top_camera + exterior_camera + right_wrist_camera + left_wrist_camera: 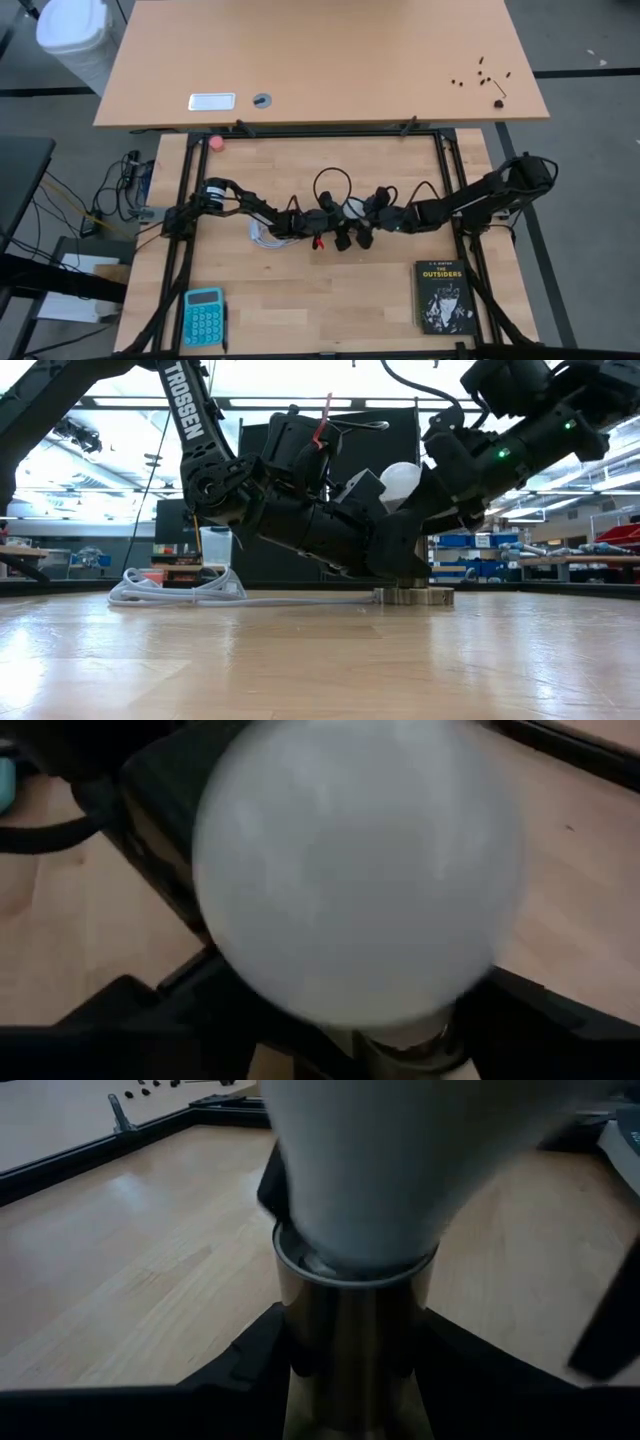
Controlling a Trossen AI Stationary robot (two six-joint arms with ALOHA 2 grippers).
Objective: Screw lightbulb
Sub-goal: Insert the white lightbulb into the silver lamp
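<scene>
Over the round metal socket [413,596], midway across the bench [340,300], both arms crowd together. Seated in that socket, the lightbulb [401,482] rises with its white globe leaning slightly. At the socket's stem, the left end effector [350,1380] is clamped on it, steadying it. Around the globe, the right end effector [350,1050] sits with its fingers parted, apparently loosened between turns. To do this step well, I would re-grip squarely, twist gently, and keep the bulb in line with the socket so the thread does not cross. From bench level you see the socket's white cord [170,592] trailing away from the socket, hidden in both wrist views; both wrist views show the bulb's neck meeting the socket rim.
</scene>
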